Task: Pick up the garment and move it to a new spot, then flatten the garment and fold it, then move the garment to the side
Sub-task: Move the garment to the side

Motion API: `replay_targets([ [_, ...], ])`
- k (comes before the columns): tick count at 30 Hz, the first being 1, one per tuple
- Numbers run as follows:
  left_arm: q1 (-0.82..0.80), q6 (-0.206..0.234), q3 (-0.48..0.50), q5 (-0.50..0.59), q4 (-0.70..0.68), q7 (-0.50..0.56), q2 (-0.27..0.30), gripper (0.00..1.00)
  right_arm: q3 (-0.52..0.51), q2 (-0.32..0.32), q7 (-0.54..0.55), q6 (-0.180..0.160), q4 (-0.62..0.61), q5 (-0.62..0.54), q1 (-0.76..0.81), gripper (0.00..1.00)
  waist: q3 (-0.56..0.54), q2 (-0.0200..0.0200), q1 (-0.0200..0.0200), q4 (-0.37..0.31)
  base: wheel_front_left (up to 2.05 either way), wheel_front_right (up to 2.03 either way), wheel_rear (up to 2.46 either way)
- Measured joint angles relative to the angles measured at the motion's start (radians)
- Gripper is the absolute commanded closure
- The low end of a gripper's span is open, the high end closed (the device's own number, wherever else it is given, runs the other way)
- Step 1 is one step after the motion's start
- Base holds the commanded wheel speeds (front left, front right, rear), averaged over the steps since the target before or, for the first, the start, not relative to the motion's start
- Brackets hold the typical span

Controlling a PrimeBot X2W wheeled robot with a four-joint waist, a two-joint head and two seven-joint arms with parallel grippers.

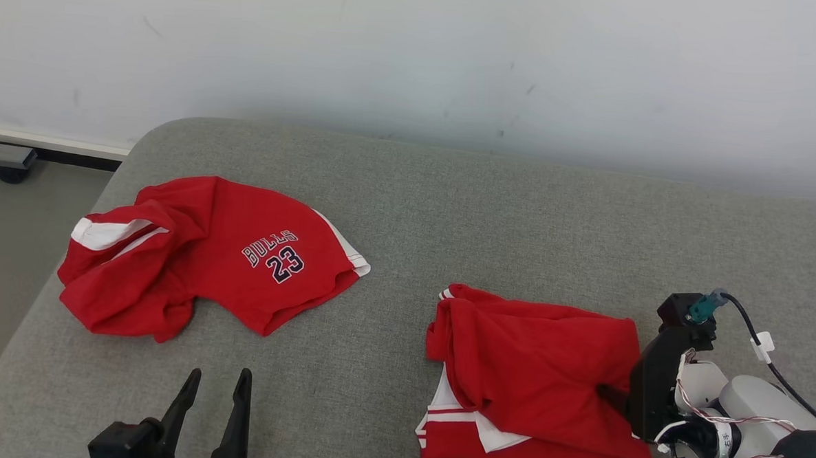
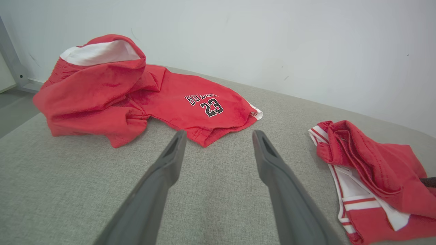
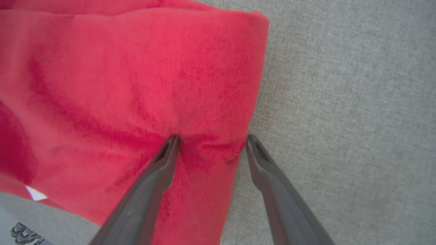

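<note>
1. Work surface: grey padded top (image 1: 484,212) against a pale wall (image 1: 416,50). Two red items lie on it, well apart.
2. Task item: folded red garment (image 1: 532,372) lies on the robot's right half of the top, near the front edge. It is a roughly rectangular stack with loose, rumpled top layers. White-and-red striped trim (image 1: 441,423) shows at its front-left corner.
3. Right gripper (image 3: 212,137): jaws spread wide, not clamped on anything. It sits at the garment's right edge. In the right wrist view, one fingertip (image 3: 172,143) presses into the red cloth and makes a small pucker. The other fingertip sits just off the hem on bare grey fabric. A strip of cloth lies between the two fingers.
4. Head view: the dark right wrist body butts against the garment's right side. A black cable with a teal connector (image 1: 704,307) runs off the wrist.
5. Left gripper (image 1: 220,372): jaws spread, nothing between them, at the front-left of the top. It is clear of both items.
6. Other item: crumpled red jersey (image 1: 228,249) printed "BULLS 23", far left of the top. Its left end is bunched up with a white lining showing. The left wrist view looks towards it.
</note>
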Motion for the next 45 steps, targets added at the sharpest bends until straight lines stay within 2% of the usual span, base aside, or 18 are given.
replay_targets([
  [4, 0.0, 0.0, 0.001, 0.0, -0.001, 0.0, -0.001, 0.0, -0.001, 0.002, 0.02, -0.006, 0.017, 0.0, -0.007, 0.0, 0.002, 0.0, 0.0, 0.003, 0.0, 0.0, 0.0],
  [7, 0.003, 0.0, 0.008, 0.0, -0.003, 0.0, -0.001, 0.0, -0.002, 0.003, 0.038, -0.01, 0.024, 0.001, -0.008, 0.75, 0.007, 0.0, 0.0, 0.005, 0.0, 0.0, 0.0],
  [8, 0.003, 0.0, 0.009, 0.0, -0.003, 0.0, -0.001, 0.0, -0.007, 0.005, 0.038, -0.011, 0.027, 0.006, -0.008, 0.95, 0.009, 0.0, 0.0, 0.005, 0.0, 0.0, 0.0],
  [9, 0.003, 0.0, 0.01, 0.0, -0.003, 0.0, -0.002, 0.0, -0.01, 0.007, 0.038, -0.011, 0.029, 0.011, -0.009, 1.0, 0.011, 0.0001, 0.0, 0.006, 0.0, 0.0, 0.0],
  [19, 0.003, 0.0, 0.019, 0.003, -0.007, 0.0, -0.006, 0.0, -0.034, 0.023, 0.021, -0.014, 0.048, 0.022, -0.036, 1.0, 0.024, 0.0001, 0.0, 0.003, 0.0, 0.0, 0.0],
  [23, 0.003, 0.0, 0.025, 0.004, -0.005, 0.0, -0.006, 0.0, -0.044, 0.018, 0.001, -0.001, 0.052, 0.02, -0.073, 1.0, 0.018, 0.0001, 0.0, -0.003, 0.0, 0.0, 0.0],
  [34, 0.027, 0.001, 0.03, 0.008, -0.005, 0.0, -0.009, 0.0, -0.08, -0.05, -0.028, 0.029, 0.021, 0.014, -0.158, 1.0, -0.007, 0.0001, 0.0, -0.047, 0.0, 0.0, 0.0],
  [45, 0.028, -0.001, 0.038, 0.014, -0.013, 0.0, -0.005, 0.0, -0.109, -0.111, -0.004, 0.031, 0.045, 0.017, -0.198, 1.0, -0.014, 0.0001, 0.0, -0.11, 0.0, 0.0, 0.0],
])
